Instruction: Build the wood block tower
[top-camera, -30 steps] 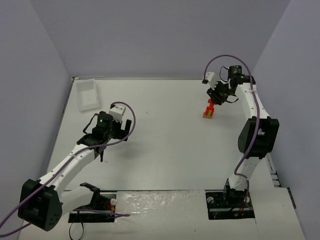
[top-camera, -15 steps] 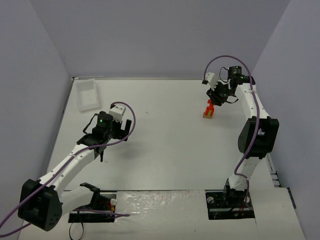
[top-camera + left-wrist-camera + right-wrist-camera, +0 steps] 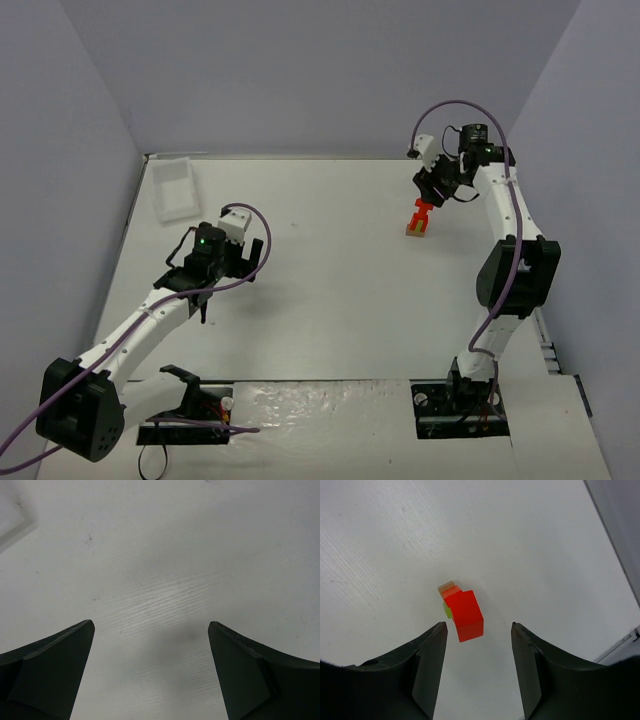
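The wood block tower (image 3: 419, 216) stands on the table at the right: red blocks stacked on a tan base. In the right wrist view the tower (image 3: 464, 614) shows a red top block, a yellow-green piece at its left side and a tan piece behind. My right gripper (image 3: 434, 194) is open and empty, just above and beside the tower; in its own view (image 3: 479, 630) the jaws stand wide apart, clear of the blocks. My left gripper (image 3: 203, 305) is open and empty over bare table at the left, and its wrist view (image 3: 151, 630) shows only table between the jaws.
A clear white plastic tray (image 3: 174, 188) lies at the far left back of the table; its corner shows in the left wrist view (image 3: 15, 515). Grey walls close the table at the back and both sides.
My right gripper has risen and drawn back from the tower, leaving the blocks standing. The left arm has not moved.
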`<state>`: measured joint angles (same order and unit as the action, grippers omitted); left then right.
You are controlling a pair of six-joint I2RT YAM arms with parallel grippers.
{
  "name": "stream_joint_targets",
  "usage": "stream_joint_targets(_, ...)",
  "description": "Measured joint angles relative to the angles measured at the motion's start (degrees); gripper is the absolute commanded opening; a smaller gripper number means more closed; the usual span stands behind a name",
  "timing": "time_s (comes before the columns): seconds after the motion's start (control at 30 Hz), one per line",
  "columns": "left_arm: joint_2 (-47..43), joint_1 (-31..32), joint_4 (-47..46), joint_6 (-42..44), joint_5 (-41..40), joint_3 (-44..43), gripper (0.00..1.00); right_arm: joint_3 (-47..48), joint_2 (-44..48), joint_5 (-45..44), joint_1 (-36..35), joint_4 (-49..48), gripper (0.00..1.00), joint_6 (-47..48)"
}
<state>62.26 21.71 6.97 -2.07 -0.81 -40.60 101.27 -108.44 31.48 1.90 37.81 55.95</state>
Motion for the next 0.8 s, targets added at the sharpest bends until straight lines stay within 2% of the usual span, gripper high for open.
stream_joint_targets(0.27,-0.2,0.0,0.2,-0.2,0.0,0.0,0.97,8.0,4.3,-0.2,1.1,-0.5,0.61,-8.0)
stream_joint_targets(0.4,-1.7,0.0,2.3,-0.9,-0.2,-0.6,0.97,7.6,9.3,-2.2,2.2,-4.0,0.65,-15.3)
stream_joint_targets(0.47,-3.4,0.0,4.7,-1.3,-0.7,-2.3,0.97,5.2,12.9,-5.1,2.5,-6.1,0.68,-20.5)
stream_joint_targets(0.63,-8.8,0.0,9.3,-2.7,-3.2,-9.6,0.97,-7.9,25.5,-14.0,2.7,-13.7,0.72,-33.0)
stream_joint_targets(0.8,-13.4,0.0,13.2,-4.2,-5.8,-14.8,0.97,-23.2,38.1,-22.5,2.7,-19.8,0.88,-44.7)
